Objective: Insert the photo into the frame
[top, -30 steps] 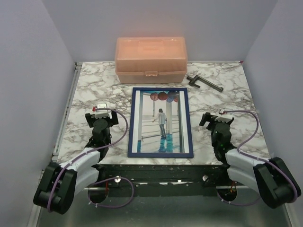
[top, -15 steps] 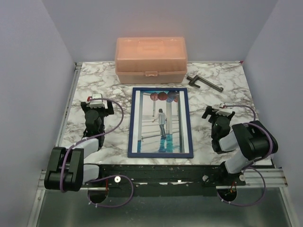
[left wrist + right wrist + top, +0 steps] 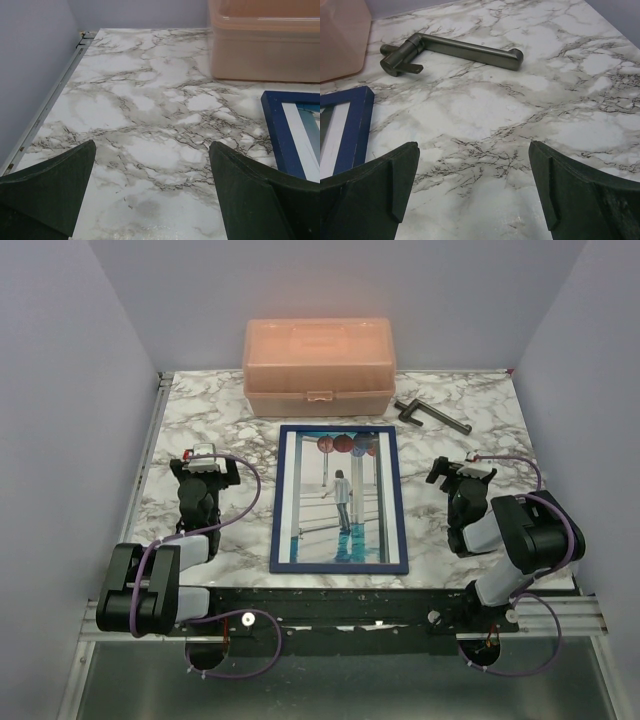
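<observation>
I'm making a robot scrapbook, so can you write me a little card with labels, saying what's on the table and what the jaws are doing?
photo: picture side up, showing inside the blue border
frame: lying flat in the middle of the table
peach box: lid shut, behind the frame
grey metal handle: right of the box, apart from the frame
left jaws: wide open, empty, left of the frame
right jaws: wide open, empty, right of the frame

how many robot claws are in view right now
2. The left claw is over the marble table left of the frame, and the right claw is to the frame's right. Both are open and empty. No others seem hidden.
</observation>
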`<control>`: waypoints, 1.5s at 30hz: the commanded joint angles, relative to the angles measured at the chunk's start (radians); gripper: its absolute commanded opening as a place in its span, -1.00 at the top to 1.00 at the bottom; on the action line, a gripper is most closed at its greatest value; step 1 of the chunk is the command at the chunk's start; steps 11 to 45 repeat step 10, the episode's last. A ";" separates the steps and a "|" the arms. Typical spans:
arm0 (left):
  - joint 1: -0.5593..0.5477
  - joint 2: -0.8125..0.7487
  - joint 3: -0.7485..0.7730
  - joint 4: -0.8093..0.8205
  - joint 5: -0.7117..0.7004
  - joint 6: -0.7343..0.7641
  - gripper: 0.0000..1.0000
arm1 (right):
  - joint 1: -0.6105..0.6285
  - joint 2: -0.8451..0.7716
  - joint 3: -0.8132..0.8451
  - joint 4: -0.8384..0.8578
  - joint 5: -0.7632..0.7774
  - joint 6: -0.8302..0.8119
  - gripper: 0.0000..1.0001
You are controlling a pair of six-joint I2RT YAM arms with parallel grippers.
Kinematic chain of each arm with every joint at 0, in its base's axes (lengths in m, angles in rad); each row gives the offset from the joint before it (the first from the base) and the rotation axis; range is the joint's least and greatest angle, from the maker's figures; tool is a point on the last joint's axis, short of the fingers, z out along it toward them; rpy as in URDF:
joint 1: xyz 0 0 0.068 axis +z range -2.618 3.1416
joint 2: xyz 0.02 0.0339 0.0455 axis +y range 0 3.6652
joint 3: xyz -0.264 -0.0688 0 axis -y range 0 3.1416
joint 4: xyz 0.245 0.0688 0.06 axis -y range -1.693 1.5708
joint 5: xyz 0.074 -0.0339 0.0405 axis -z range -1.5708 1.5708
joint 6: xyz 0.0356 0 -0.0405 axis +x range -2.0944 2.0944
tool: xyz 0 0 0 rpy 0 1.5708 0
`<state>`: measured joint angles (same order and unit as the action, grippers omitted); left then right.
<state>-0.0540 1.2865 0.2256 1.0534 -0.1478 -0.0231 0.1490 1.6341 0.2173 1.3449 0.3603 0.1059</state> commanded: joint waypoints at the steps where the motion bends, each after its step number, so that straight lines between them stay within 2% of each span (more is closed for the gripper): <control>1: 0.005 -0.004 0.006 0.040 0.031 -0.006 -0.97 | -0.006 0.005 0.006 0.034 -0.013 0.007 -1.00; 45: 0.005 -0.005 0.007 0.040 0.028 -0.007 -0.97 | -0.006 0.006 0.006 0.035 -0.013 0.007 -0.99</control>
